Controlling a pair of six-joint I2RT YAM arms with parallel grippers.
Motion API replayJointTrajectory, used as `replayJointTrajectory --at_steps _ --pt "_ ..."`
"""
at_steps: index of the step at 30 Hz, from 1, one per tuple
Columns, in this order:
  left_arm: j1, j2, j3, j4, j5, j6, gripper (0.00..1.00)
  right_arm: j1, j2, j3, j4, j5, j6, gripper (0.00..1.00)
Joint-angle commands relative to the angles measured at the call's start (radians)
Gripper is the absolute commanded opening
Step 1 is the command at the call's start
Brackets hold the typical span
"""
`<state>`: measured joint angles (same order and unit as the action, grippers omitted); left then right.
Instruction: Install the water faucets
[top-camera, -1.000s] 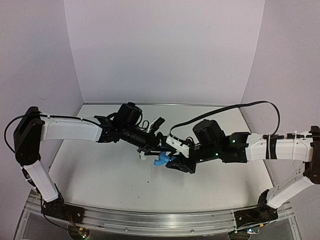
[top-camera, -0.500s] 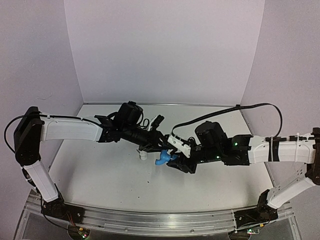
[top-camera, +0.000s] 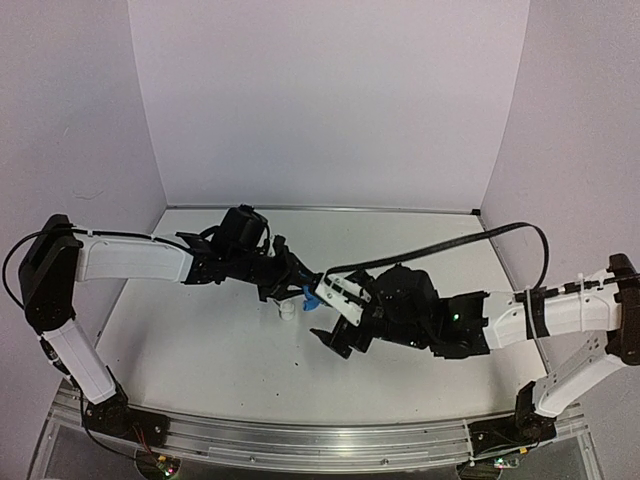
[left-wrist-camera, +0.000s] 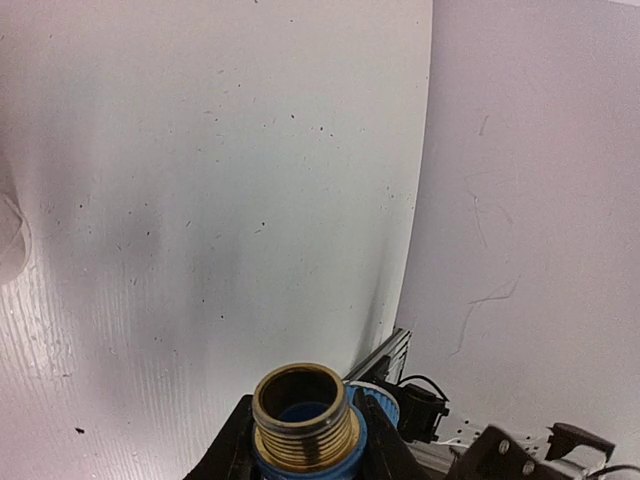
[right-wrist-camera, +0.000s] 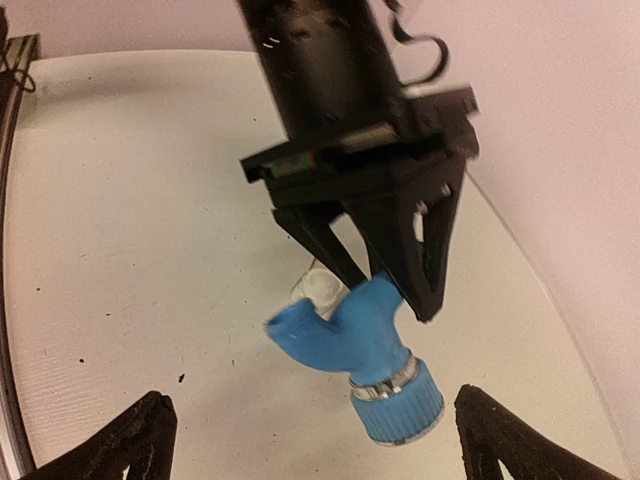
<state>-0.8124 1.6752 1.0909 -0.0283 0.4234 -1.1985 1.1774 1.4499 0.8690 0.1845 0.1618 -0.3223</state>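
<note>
The white-and-black left arm (top-camera: 130, 260) reaches in from the left. The left jaws are clamped narrow on the bright-blue plastic branched faucet (top-camera: 310, 297), which is held up off the white surface (top-camera: 200, 350).

In the left wrist view, the faucet's brass-coloured threaded mouth (left-wrist-camera: 300, 415) sits between the two black fingers (left-wrist-camera: 228, 455) and points out ahead of them. Speckled surface lies beyond it, the lilac wall (left-wrist-camera: 530, 200) is off to one side, and a strip of aluminium rail (left-wrist-camera: 385, 350) shows where the two meet.

In the right wrist view, the left jaws pinch the faucet's upper stem and cover it. The two branches hang below the fingertips: one ends open, the other in a metal band and a ribbed blue cap.

The small white cylindrical fitting (top-camera: 288, 311) sits on the surface just under the left jaws, close behind the faucet. The faucet hides part of it from the right wrist camera. The two do not touch.

Further right, the right jaws stand wide apart and hold nothing. The faucet and the left jaws lie straight ahead of the gap, clear of both fingertips.

Behind them stretches the right arm (top-camera: 560, 310), with a black cable (top-camera: 480, 235) looping over it.
</note>
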Motion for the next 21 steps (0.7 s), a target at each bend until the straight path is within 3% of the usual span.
replayJointTrajectory --at_steps 1,5,9,13,18,20,21 --pt "-0.002 -0.053 -0.011 0.021 0.021 -0.112 0.00 0.070 0.055 0.009 0.233 0.185 -0.268 0.95" --pt "-0.003 -0.056 -0.014 0.021 0.056 -0.116 0.00 0.097 0.157 0.076 0.248 0.234 -0.375 0.84" --pt "-0.004 -0.085 -0.026 0.021 0.050 -0.102 0.00 0.103 0.230 0.115 0.329 0.359 -0.434 0.52" --pt "-0.003 -0.117 -0.030 0.021 0.049 -0.087 0.00 0.103 0.253 0.110 0.429 0.410 -0.467 0.33" --pt "-0.002 -0.142 -0.027 0.021 0.060 0.007 0.00 0.103 0.295 0.104 0.508 0.476 -0.521 0.01" --pt "-0.003 -0.170 -0.041 0.021 0.026 0.046 0.14 0.103 0.280 0.092 0.487 0.461 -0.480 0.00" --pt "-0.001 -0.183 -0.048 0.008 0.006 0.074 0.29 0.103 0.256 0.080 0.474 0.433 -0.437 0.00"
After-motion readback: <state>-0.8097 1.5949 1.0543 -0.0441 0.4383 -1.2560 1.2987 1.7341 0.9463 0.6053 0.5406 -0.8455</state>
